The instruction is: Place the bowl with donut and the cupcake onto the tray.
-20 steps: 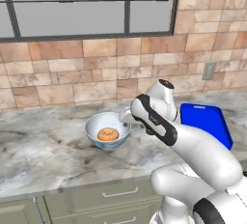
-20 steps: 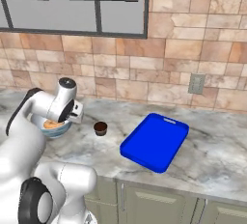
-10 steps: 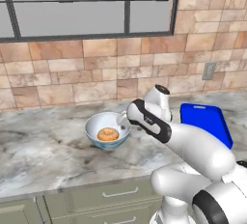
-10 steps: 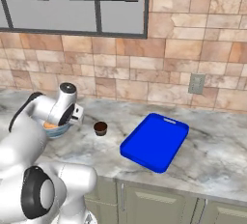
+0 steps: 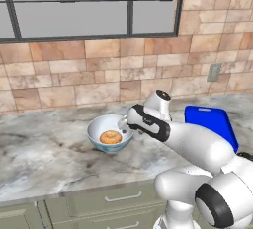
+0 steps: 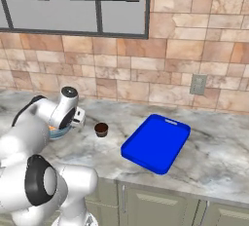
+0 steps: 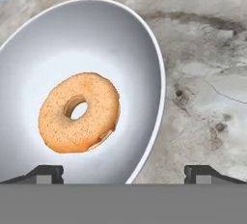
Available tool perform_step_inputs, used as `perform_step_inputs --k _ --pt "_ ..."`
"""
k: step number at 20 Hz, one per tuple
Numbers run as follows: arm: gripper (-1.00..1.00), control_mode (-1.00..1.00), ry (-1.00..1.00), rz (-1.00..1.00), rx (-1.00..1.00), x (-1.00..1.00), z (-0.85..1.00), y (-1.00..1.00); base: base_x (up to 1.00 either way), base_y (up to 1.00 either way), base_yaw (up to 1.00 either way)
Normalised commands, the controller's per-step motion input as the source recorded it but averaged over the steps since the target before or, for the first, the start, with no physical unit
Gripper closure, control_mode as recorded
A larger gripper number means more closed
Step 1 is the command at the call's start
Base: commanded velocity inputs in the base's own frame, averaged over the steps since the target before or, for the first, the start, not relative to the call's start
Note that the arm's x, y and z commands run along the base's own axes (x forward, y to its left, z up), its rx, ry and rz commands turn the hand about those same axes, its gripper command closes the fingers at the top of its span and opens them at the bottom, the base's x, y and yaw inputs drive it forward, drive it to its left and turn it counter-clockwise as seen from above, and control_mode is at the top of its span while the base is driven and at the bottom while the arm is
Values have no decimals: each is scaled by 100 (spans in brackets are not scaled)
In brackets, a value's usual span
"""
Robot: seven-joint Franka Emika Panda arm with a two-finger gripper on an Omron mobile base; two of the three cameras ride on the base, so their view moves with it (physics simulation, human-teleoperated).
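We are hovering our gripper (image 7: 123,172), jaws spread wide and holding nothing, straddling the near rim of the bowl (image 7: 144,49); the donut (image 7: 78,112) is sitting inside, toward the counter's (image 7: 207,73) back edge.

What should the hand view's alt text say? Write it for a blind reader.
A golden donut lies in a white bowl on a marble counter. The open hand straddles the bowl's rim, one fingertip over the bowl, the other over the counter.
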Motion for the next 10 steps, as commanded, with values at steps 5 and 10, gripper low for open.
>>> perform_step_inputs --k 5,10 --pt "-100 -100 0 -1 0 18 -19 10 0 0 0" --pt "-100 -100 0 -1 -1 13 -22 4 0 0 0"
